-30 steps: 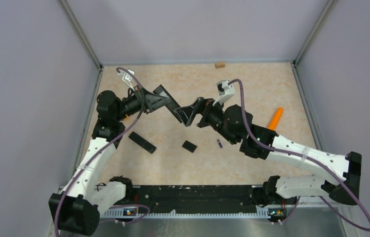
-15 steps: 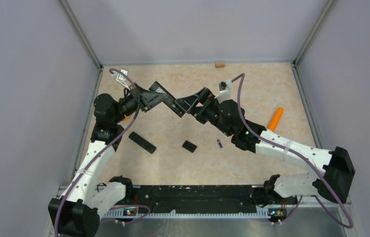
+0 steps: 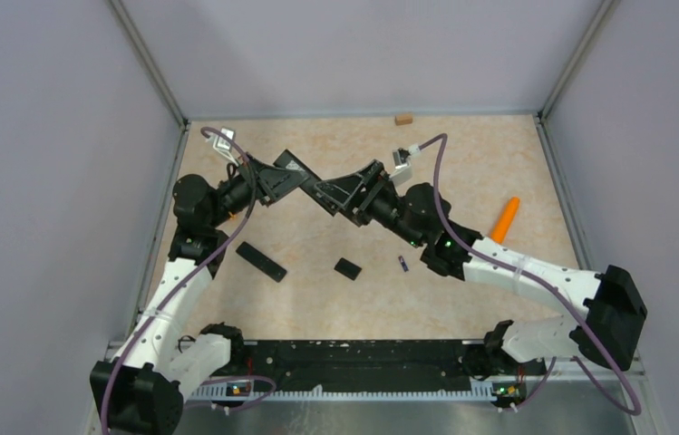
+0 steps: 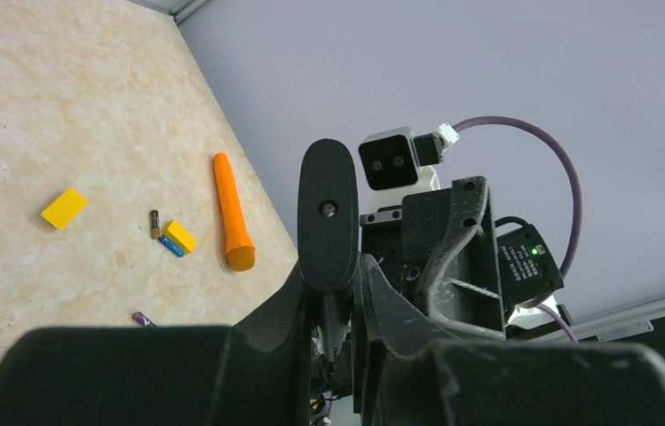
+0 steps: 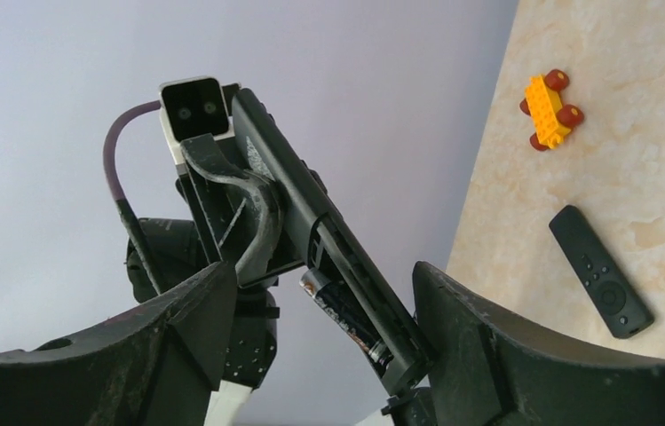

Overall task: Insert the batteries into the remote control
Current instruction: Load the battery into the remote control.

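Ok, both arms are raised and meet over the middle of the tabletop. The left tool is clamped on the remote control and holds it off the surface, with the back face toward the right wrist camera and the battery bay uncovered. One battery sits in the bay near the remote's lower end; it is dark with a coppery tip, and I can't tell if it's fully seated. The right tool has its fingers wide apart, one on each side of that lower end, gripping nothing visible. From the top view the two tools are nose to nose.

On the tabletop:
- A loose battery, dark purple, lies flat just beside the right forearm, well apart from the held remote.
- A small black piece lies to the left of it.
- A spare remote lies flat further left, near the left arm.
- In the left wrist view, two more batteries lie beside a yellow block, with the orange cone stick near them and a second yellow block apart.
- In the right wrist view, a yellow-and-red toy brick lies beyond the spare remote.
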